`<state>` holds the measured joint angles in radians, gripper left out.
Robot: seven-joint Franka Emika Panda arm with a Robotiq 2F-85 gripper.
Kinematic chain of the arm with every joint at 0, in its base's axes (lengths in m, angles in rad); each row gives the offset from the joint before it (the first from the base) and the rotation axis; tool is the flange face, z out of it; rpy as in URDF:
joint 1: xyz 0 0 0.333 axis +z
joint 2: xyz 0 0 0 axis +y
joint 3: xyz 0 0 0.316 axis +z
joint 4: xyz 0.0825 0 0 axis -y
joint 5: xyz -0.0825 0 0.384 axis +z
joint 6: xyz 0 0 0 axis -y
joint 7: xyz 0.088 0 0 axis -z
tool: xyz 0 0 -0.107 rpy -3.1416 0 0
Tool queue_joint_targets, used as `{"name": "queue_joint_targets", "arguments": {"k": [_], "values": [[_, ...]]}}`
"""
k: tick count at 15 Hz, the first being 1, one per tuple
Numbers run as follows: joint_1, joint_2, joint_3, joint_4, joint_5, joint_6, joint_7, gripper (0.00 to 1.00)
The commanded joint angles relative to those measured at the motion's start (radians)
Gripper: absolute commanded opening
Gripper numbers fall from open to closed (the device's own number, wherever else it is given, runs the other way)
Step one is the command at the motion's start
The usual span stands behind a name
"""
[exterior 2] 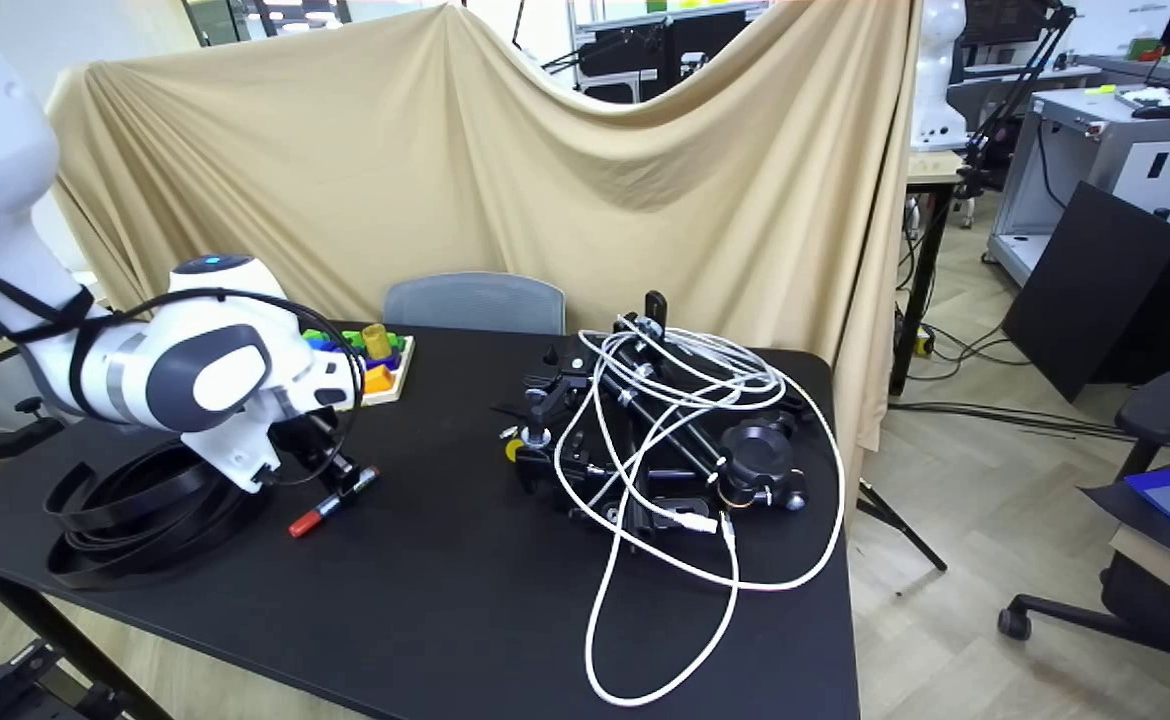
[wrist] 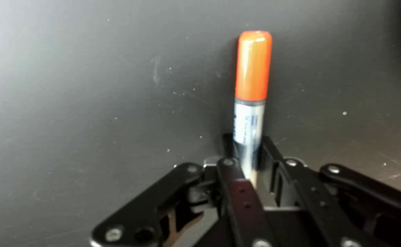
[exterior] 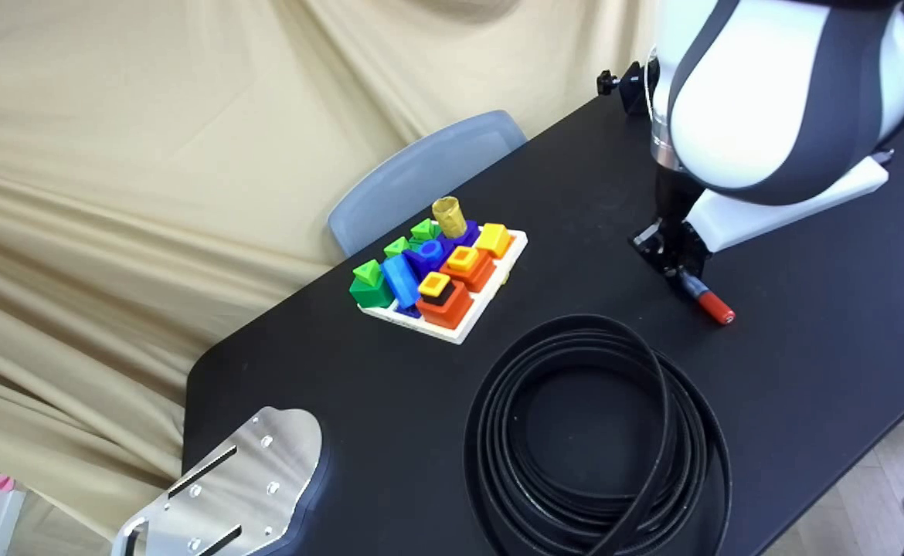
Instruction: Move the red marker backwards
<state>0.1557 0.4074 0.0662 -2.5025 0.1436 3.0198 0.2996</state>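
The red marker [exterior: 711, 303] has a blue-grey and white barrel and a red cap. It also shows in an exterior view [exterior 2: 317, 515] and in the wrist view [wrist: 253, 75]. My gripper [wrist: 247, 142] is shut on its barrel, with one finger against each side. The cap sticks out beyond the fingers, and the barrel part between them is partly hidden. The gripper also shows in both exterior views [exterior: 682, 272] [exterior 2: 348, 486], low over the black table. The marker lies roughly level, at or just above the tabletop; I cannot tell if it touches.
A black cable coil [exterior: 498, 432] lies close to the marker. A multicoloured toy set [exterior: 444, 301] stands on the table near a grey chair [exterior: 429, 174]. A metal plate [exterior: 266, 455] and black equipment with a white cable [exterior 2: 810, 570] are at opposite ends of the table.
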Motion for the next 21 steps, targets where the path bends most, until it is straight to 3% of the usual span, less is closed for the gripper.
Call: {"name": "queue_joint_targets", "arguments": {"k": [1,3,6,8,14,21], "values": [[0.016,-0.019,-0.007,-0.004,0.027,0.01,0.021,0.05],[0.021,-0.035,-0.012,-0.005,0.022,-0.006,0.02,0.05],[0.088,-0.071,-0.103,0.004,-0.05,-0.043,0.021,0.05],[0.095,-0.087,-0.134,0.034,-0.099,-0.094,-0.009,0.05],[-0.021,-0.082,-0.05,0.17,-0.143,-0.253,-0.236,0.05],[-0.11,0.013,0.025,0.335,-0.125,-0.347,-0.466,0.05]]}}
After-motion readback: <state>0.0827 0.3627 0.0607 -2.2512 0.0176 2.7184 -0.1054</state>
